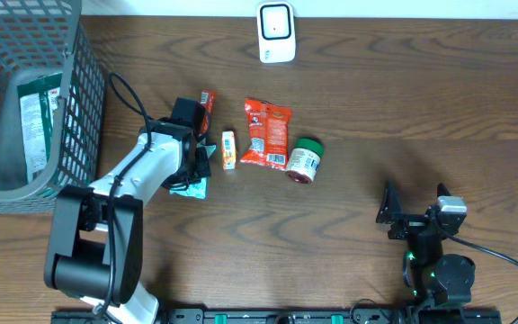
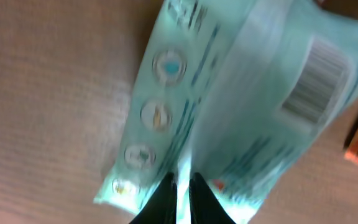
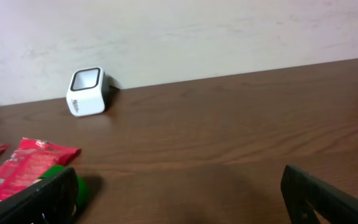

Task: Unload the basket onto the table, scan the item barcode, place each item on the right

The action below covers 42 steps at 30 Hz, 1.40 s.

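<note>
A pale teal packet [image 2: 241, 93] fills the left wrist view, blurred, with its barcode [image 2: 316, 81] at the upper right. My left gripper [image 2: 182, 193] is shut on the packet's near edge, a thin strip of it pinched between the black fingers. From overhead the left gripper [image 1: 196, 166] sits left of centre and only a corner of the teal packet [image 1: 190, 187] shows under it. The white scanner [image 1: 276, 32] stands at the table's far edge; the right wrist view has the scanner [image 3: 86, 91] against the wall. My right gripper [image 1: 415, 205] is open over bare wood at the near right.
A red snack bag [image 1: 266, 132], a green-lidded jar [image 1: 305, 160], a small yellow stick pack [image 1: 228, 149] and a red packet [image 1: 207, 103] lie beside the left gripper. A grey wire basket [image 1: 84, 99] at the far left holds a green packet [image 1: 36, 117].
</note>
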Available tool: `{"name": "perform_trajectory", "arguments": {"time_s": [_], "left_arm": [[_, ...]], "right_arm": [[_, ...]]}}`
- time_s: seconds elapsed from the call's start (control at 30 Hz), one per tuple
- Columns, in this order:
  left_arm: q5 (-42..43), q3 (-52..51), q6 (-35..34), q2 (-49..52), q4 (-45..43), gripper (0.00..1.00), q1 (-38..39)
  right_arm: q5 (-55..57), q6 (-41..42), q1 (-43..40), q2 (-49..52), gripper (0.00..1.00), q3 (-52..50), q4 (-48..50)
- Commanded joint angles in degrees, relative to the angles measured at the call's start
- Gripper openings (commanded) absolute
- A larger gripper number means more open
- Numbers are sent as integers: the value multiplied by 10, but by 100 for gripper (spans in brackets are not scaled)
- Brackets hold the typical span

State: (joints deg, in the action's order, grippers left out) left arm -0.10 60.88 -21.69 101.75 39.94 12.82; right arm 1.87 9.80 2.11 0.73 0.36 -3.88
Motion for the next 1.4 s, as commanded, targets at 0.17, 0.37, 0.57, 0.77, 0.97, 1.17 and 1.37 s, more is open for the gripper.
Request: {"name": "perform_trajectory", "arguments": {"time_s": [0.17,0.37,0.57,0.77,0.97,1.17,1.37], "left_arm": [[8,25,11,-69,-55,10,0],[8,8,11,-36,-115,10,0],[35,-9,7,37,-137,10,2],[20,-7,18,62,-122,10,2],[19,23,26,-3,-104,17,1],[21,23,26,-72,-83,13,1],[28,-5,25,-65,-64,8,1]], "right_arm": [[0,-7,-4,0,99,-1,-2],[0,-7,-4,0,99,-1,-2],[0,-7,-4,0,99,-1,-2],[0,-7,-4,0,99,-1,-2],[0,-7,-4,0,99,-1,-2],[0,-7,-4,0,99,-1,-2],[0,-7,-4,0,99,-1,-2]]}}
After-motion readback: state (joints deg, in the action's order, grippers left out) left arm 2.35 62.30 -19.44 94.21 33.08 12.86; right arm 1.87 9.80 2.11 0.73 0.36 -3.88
